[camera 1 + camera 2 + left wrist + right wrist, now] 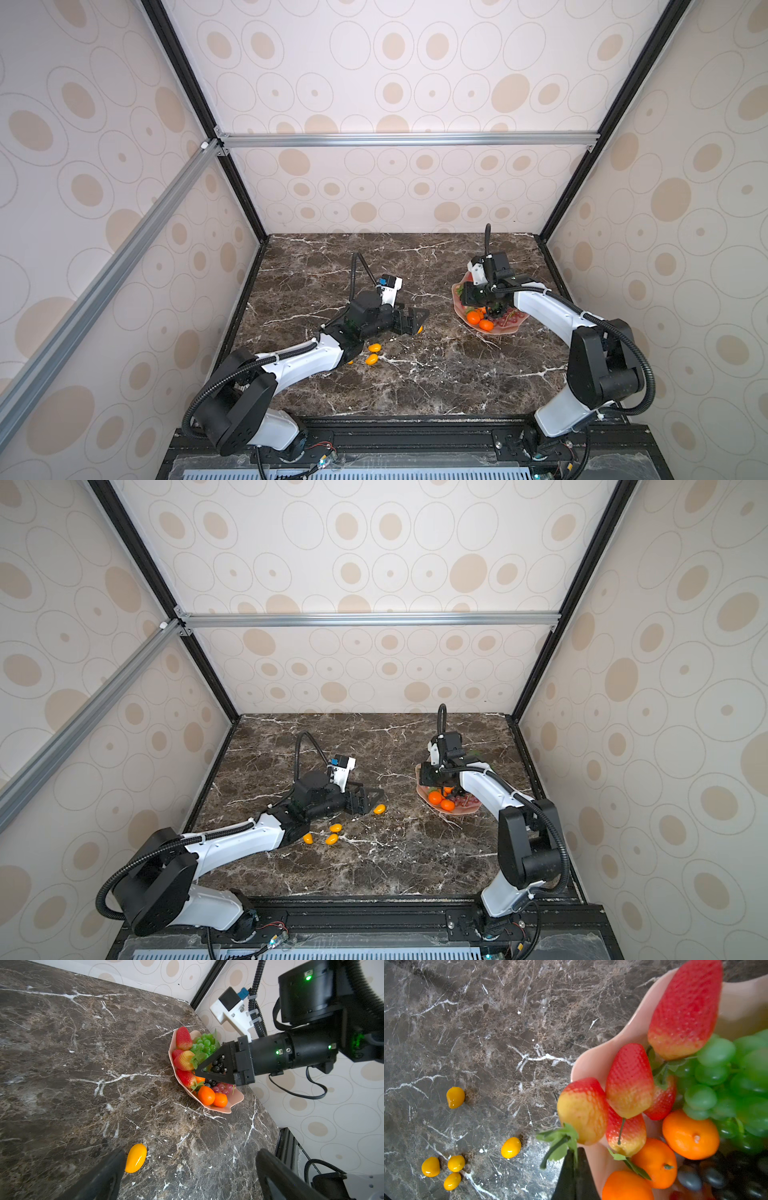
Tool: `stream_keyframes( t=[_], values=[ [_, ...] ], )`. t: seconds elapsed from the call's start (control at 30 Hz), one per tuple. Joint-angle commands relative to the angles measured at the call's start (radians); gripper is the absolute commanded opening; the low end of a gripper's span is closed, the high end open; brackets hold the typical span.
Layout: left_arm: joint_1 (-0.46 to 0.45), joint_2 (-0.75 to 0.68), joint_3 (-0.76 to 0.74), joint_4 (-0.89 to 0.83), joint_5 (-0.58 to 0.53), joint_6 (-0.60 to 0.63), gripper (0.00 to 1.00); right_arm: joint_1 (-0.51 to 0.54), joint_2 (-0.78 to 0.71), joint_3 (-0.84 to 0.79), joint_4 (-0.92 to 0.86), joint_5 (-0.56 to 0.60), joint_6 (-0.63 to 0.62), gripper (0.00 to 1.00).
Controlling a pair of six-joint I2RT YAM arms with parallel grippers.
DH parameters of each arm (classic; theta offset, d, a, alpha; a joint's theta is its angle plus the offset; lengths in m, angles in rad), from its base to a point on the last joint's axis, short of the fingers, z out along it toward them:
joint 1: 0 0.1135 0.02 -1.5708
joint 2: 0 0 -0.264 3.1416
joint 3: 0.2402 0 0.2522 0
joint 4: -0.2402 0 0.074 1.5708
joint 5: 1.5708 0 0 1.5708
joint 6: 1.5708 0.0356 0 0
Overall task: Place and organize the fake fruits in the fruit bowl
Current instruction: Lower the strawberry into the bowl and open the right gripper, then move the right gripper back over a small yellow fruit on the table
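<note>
Fruit bowl [236, 1099] under right gripper [199, 1071]; oval fruits [510, 1147] loose on table [83, 1064]

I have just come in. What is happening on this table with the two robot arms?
The robot is filling the pink fruit bowl. Strawberries, oranges and grape bunches already lie in it. The right gripper is shut above the bowl, its tip near a strawberry's leaves; a grip is not clear. The left gripper is open beside one small yellow fruit. Five such fruits lie on the table.
</note>
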Motion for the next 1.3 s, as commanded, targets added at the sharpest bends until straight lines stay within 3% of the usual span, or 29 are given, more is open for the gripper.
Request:
stream_keyframes(
  t=[0.0, 0.3, 0.67, 1.03, 1.27],
  values=[
    [-0.009, -0.031, 0.023, 0.012, -0.005, 0.011, 0.99, 0.001, 0.021, -0.023, 0.006, -0.039, -0.025, 0.00],
    [-0.010, -0.042, 0.010, 0.015, -0.008, 0.010, 0.99, -0.004, -0.013, -0.061, -0.015, -0.009, -0.014, 0.01],
    [-0.009, -0.035, 0.013, 0.023, -0.002, 0.007, 0.99, -0.007, -0.109, -0.072, -0.061, 0.022, -0.017, 0.21],
    [-0.006, -0.064, -0.006, 0.008, -0.042, 0.002, 0.99, -0.004, -0.278, -0.115, -0.109, 0.083, 0.016, 0.28],
    [0.033, -0.139, -0.057, 0.002, -0.054, -0.013, 0.99, 0.104, -0.339, -0.135, -0.102, 0.094, 0.052, 0.27]
  ],
)
